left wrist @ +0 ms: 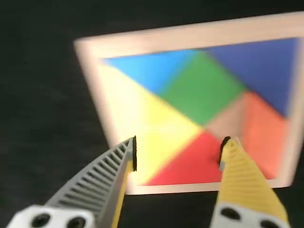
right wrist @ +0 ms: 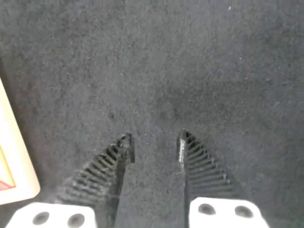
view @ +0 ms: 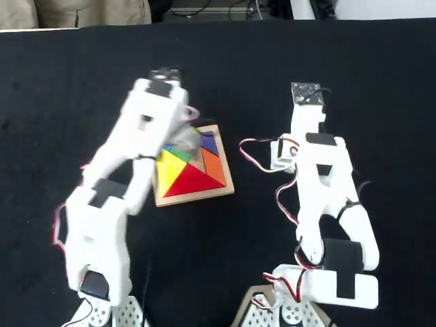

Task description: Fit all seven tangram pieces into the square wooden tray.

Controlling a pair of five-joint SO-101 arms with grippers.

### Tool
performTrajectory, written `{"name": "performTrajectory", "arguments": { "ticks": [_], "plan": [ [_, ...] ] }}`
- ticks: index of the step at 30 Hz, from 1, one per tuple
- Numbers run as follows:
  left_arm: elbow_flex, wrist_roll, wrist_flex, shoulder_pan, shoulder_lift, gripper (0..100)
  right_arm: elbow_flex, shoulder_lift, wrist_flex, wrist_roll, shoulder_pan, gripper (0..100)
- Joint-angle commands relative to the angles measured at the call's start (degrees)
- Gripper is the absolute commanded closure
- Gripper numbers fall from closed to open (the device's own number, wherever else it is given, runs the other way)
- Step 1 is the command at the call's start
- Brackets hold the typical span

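Observation:
The square wooden tray (view: pixel 227 178) lies on the black cloth, partly under the left arm. Inside it I see yellow (view: pixel 170 169), red (view: pixel 193 180), orange (view: pixel 214 165) and dark blue (view: pixel 209 144) pieces lying flat. The left wrist view shows the tray (left wrist: pixel 93 93) from above with light blue (left wrist: pixel 152 70), green (left wrist: pixel 202 90), yellow (left wrist: pixel 142 128), red (left wrist: pixel 190 164), orange (left wrist: pixel 261 130) and dark blue (left wrist: pixel 259 64) pieces packed together. My left gripper (left wrist: pixel 179 153) hangs open above the red and yellow pieces, holding nothing. My right gripper (right wrist: pixel 155 140) is open over bare cloth, to the right of the tray (right wrist: pixel 14 161).
Black cloth covers the whole table (view: pixel 340 61). The right arm (view: pixel 320 177) stands folded to the right of the tray, with red and white cables at its side. A pale strip runs along the far edge of the table.

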Motion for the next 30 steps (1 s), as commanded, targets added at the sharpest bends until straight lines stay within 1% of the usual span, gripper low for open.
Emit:
{"name": "performTrajectory", "arguments": {
  "ticks": [1,2,4,6,9,12,15,17,23,30],
  "plan": [
    [-2.42,-8.88,2.81,-10.86,-7.38,71,-0.48,-0.75,-1.58,2.55,1.32,95.2],
    [-1.54,-10.64,3.08,-13.14,-9.05,71,-0.84,-0.92,-1.58,3.08,0.44,99.3],
    [2.24,-14.24,2.99,-16.31,-12.84,73,-1.1,-0.92,-1.41,3.34,-1.76,97.0],
    [7.96,-16.53,1.23,-17.45,-15.91,78,-1.36,-0.4,-1.41,3.34,-4.48,98.8],
    [19.65,-16.35,-7.38,-16.4,-16.97,87,-2.24,0.75,-1.23,3.43,-9.41,98.7],
    [30.11,-12.22,-16.0,-13.41,-16.97,97,-6.29,2.95,3.6,3.43,-14.77,98.7],
    [37.14,-7.38,-22.24,-9.71,-17.32,96,-12.09,7.08,8.62,3.08,-19.08,98.7],
    [38.29,-5.36,-23.74,-8.4,-17.41,97,-15.16,10.68,10.02,3.08,-19.96,98.7],
    [38.11,-5.1,-24.44,-7.78,-17.14,97,-18.42,18.59,10.2,2.99,-20.13,98.8],
    [38.29,-5.01,-25.76,-7.87,-17.14,97,-18.33,20.09,11.78,3.08,-21.36,98.8]
  ]
}}
